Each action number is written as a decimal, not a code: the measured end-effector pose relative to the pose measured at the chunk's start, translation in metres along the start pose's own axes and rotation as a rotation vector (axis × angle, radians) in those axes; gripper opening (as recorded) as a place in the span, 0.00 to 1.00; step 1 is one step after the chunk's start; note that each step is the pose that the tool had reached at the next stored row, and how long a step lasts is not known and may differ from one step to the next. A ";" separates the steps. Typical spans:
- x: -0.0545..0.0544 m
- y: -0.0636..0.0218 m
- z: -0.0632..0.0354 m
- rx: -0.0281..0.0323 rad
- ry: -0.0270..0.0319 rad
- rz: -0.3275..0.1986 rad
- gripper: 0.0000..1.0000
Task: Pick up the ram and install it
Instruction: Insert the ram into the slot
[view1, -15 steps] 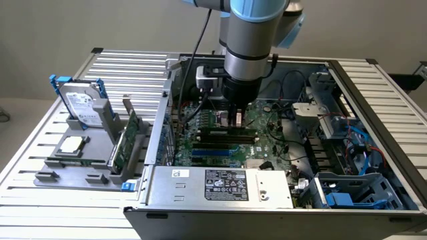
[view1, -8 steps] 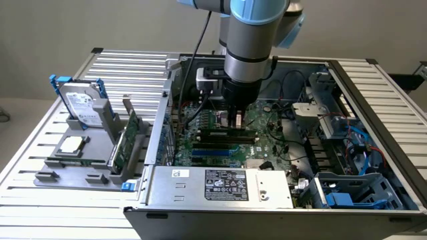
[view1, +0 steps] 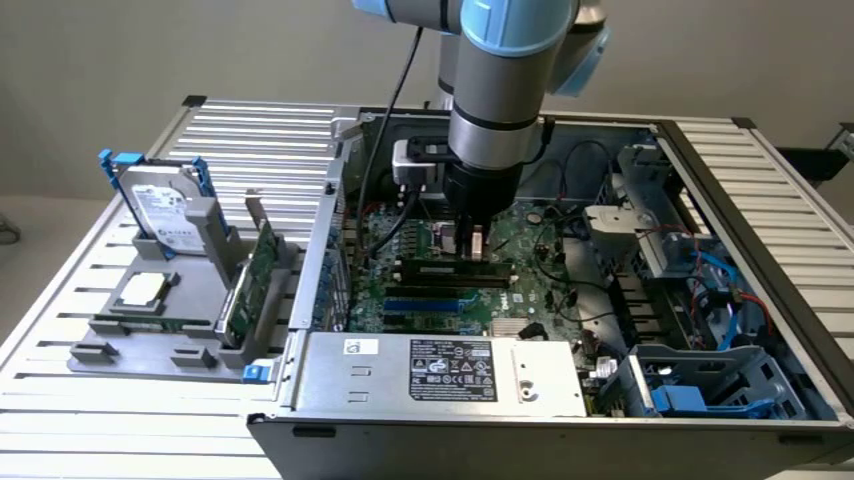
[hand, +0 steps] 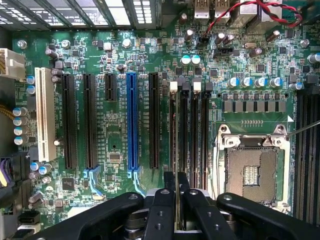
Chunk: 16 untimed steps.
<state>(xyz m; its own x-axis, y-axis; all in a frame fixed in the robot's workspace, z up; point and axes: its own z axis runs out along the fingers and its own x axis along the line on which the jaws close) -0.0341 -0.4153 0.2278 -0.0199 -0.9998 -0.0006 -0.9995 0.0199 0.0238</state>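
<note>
1. Directly below the black two-fingered gripper (hand: 176, 175) we see the green motherboard (hand: 115, 135) of the open grey metal computer case (view1: 441, 370). The arm reaches straight down into the case from above.
2. Between the gripper's fingers (hand: 162, 210) we see a thin pale-green edge. We take it to be the long, narrow dark-green circuit-board stick, the ram (hand: 177, 207), seen edge-on. The fingers are closed on it from both flat sides, which in our judgement keeps the stick upright with its contact edge facing the board.
3. Just under the held ram lie the long black memory slots (hand: 182, 130) with white end clips, side by side. The stick's edge runs along the same line as one of them, which we judge suits it to drop into the slot and not across it.
4. Beside the gripper, past the memory slots, sits the square silver processor socket (hand: 252, 172). On the gripper's other side runs the long blue expansion slot (hand: 132, 120), parallel to the memory slots.
5. We cannot tell whether the ram touches the slot. From the exterior view the gripper (view1: 467, 245) hangs close above the board.
6. Well away from the gripper, outside the case, stands a grey parts tray (view1: 134, 350).
</note>
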 end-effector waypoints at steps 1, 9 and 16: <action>0.000 -0.0001 0.0003 -0.0001 -0.0001 0.000 0.14; 0.000 -0.0001 0.0020 -0.0002 0.0000 -0.001 0.14; 0.000 -0.0001 0.0027 -0.0002 -0.0004 -0.005 0.14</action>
<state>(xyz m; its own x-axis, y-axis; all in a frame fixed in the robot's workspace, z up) -0.0341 -0.4151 0.2251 -0.0151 -0.9999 -0.0011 -0.9996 0.0151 0.0240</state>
